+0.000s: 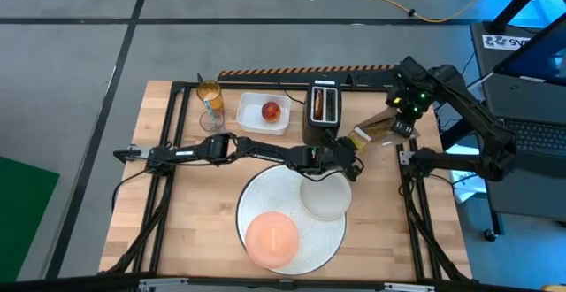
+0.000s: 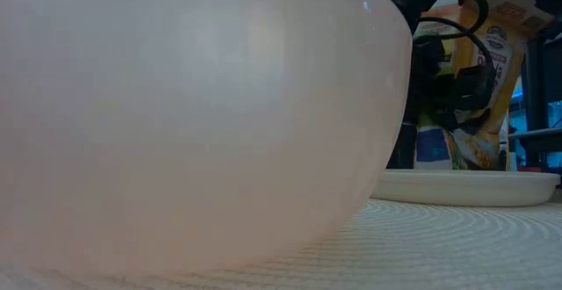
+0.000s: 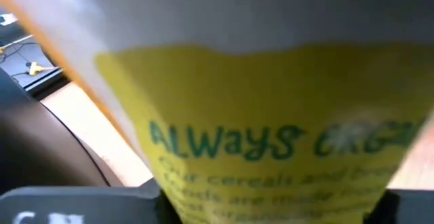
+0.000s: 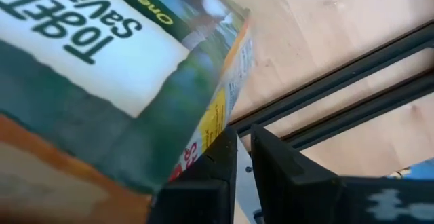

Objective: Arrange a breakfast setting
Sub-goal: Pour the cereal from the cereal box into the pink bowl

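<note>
A yellow and orange cereal box (image 1: pixel 373 131) stands tilted at the table's far right, behind the small pale plate (image 1: pixel 325 197). My left gripper (image 1: pixel 355 146) reaches it from the table's left and is shut on it; the box's yellow printed panel (image 3: pixel 271 129) fills the left wrist view. My right gripper (image 1: pixel 402 124) hangs at the box's far right end, pointing down, fingers shut (image 4: pixel 244 156), with the box (image 4: pixel 102 81) just beside them. The orange bowl (image 1: pixel 271 239) and the plate rest on the round white placemat (image 1: pixel 256 195). The red apple (image 1: pixel 271 111) lies in a white tray. My left gripper pinches the box's yellow printed panel (image 3: pixel 271 197) between its two fingers, one on each side edge. It comes from the table's left, slanting a little downward. The box is tilted; its bottom is hidden behind the plate (image 2: pixel 465 187). My right gripper: a box corner (image 4: pixel 207 139) lies against the outer side of one finger; whether they touch I cannot tell.
The black toaster (image 1: pixel 324 106) stands just left of the box at the far edge. A glass (image 1: pixel 210 97) stands at the far left beside the white tray (image 1: pixel 252 124). The bowl (image 2: pixel 193 114) fills most of the low view. Bare wood lies left of the placemat.
</note>
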`<state>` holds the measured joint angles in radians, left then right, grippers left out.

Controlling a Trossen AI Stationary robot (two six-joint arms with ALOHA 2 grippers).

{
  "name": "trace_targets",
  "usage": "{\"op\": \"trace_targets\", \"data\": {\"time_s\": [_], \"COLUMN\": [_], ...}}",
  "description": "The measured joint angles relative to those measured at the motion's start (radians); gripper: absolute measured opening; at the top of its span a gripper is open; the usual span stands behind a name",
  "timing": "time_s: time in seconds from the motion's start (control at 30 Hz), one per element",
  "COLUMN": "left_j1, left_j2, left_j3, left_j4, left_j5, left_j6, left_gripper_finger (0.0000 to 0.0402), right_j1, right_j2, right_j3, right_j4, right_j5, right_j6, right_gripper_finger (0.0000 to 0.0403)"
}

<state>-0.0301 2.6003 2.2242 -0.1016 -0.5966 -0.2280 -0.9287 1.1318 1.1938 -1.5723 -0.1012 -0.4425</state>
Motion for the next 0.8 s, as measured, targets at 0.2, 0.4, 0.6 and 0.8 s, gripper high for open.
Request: {"op": "trace_targets", "data": {"time_s": [0.2, 0.4, 0.6, 0.8], "left_j1": [-0.005, -0.034, -0.050, -0.067], "left_j2": [0.000, -0.018, -0.067, -0.189], "left_j3": [0.000, 0.002, 0.002, 0.002], "left_j4": [-0.011, -0.020, -0.026, -0.125], "left_j5": [0.014, 0.077, 0.039, 0.010], "left_j6": [0.004, 0.014, 0.075, 0.137], "left_gripper_finger": [0.0123, 0.0114, 0.0114, 0.0114], "right_j1": [0.001, 0.000, 0.000, 0.000], "right_j2": [-0.034, -0.070, -0.114, -0.228], "right_j3": [0.024, 0.161, 0.311, 0.406], "right_j4": [0.010, 0.015, 0.063, 0.257], "right_j5": [0.121, 0.227, 0.197, 0.104], "right_j6": [0.039, 0.068, 0.077, 0.080], "right_gripper_finger": [0.0037, 0.0037, 0.0037, 0.0037]}}
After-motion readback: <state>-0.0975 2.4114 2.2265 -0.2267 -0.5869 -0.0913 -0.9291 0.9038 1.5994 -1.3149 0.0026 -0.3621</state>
